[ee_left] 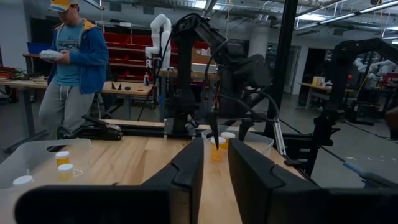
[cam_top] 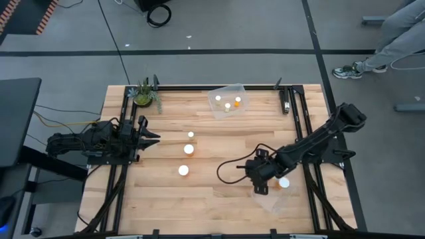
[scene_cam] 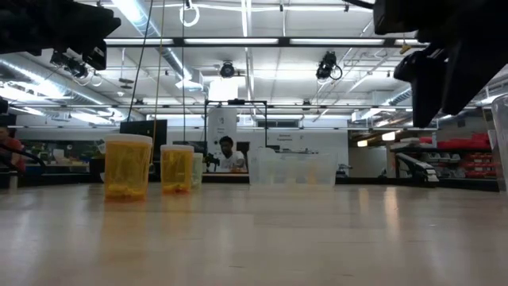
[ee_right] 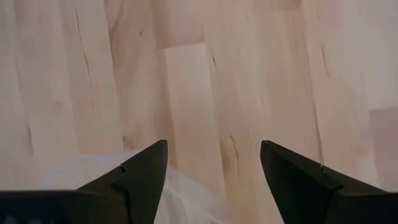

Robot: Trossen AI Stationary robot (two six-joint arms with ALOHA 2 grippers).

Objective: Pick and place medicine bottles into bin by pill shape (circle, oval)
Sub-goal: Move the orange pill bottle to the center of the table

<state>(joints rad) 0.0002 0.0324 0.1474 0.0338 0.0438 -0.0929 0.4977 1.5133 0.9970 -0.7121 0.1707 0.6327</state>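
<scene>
A: Medicine bottles (cam_top: 186, 149) stand mid-tabletop (cam_top: 199, 199); others sit in two clear bins (cam_top: 228, 101).
B: Right gripper (ee_right: 213, 163)?
A: Wide open, empty, above bare table beside the near bin (cam_top: 275, 194). Left gripper (ee_left: 215, 163) waits, slightly parted. I'd lift clear, then centre over one cap.

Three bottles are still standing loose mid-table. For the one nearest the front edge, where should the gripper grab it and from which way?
Grip that bottle across its orange body just under the white cap, coming straight down. It stands upright with open table all round, well apart from the other bottles, so the fingers can probably straddle it from above. The left gripper, slightly parted, is closer.
</scene>
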